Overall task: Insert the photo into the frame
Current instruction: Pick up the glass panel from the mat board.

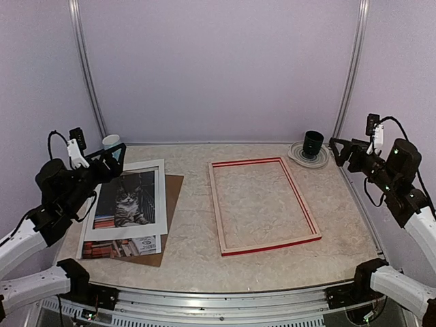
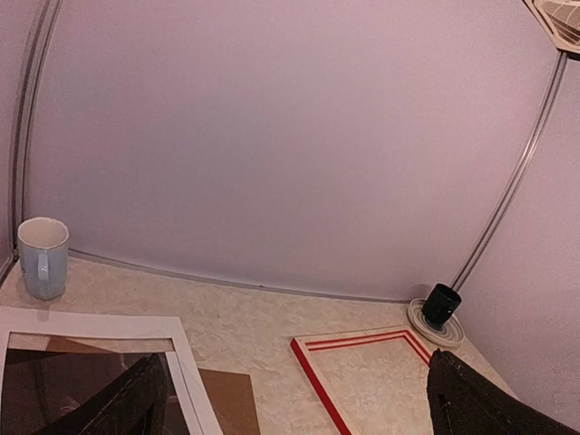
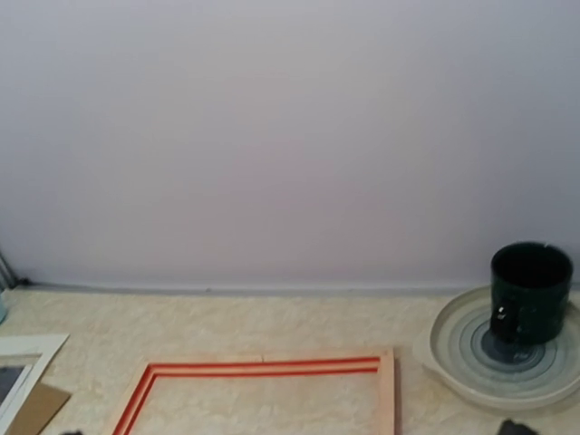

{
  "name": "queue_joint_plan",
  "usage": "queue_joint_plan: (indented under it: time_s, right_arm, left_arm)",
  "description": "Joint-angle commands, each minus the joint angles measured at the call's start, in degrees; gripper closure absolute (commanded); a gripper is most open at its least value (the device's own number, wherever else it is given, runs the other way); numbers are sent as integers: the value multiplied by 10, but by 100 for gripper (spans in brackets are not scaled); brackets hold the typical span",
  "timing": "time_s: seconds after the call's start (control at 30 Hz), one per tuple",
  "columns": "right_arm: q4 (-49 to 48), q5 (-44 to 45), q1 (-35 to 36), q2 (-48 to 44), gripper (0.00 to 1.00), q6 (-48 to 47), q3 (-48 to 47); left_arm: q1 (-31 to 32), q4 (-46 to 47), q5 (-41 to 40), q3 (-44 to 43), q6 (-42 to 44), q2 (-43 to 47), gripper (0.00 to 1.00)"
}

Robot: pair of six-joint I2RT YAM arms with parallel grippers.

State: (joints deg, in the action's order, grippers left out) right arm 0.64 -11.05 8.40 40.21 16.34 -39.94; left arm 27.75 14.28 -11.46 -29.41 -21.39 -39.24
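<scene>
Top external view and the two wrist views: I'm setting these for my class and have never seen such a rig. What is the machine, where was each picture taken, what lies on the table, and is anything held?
It is a robot with two arms bolted at the near edge of a table. The top picture looks down from above and behind them: left arm, right arm. The other two come from a camera on each wrist, looking out past that arm's own jaws. On the table lie a cat photo under a white mat on a brown board, an empty red frame, a pale mug and a dark cup on a plate. Both pairs of jaws stand open and hold nothing.
</scene>
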Motion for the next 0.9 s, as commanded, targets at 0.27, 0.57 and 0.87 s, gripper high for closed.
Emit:
queue_joint_plan:
  time_s: [0.27,0.57,0.87]
  right_arm:
    - [-38,-9,4,-83,1,46,23]
    - [8,-109,26,81,1,97,-31]
    - [45,-39,167,233,1,128,-94]
  left_arm:
    - [0,-10,-70,33,-61,59,1]
    - [1,-156,-122,-34,-140,-66,1]
    - [-3,-115,-162,12,-171,-117,1]
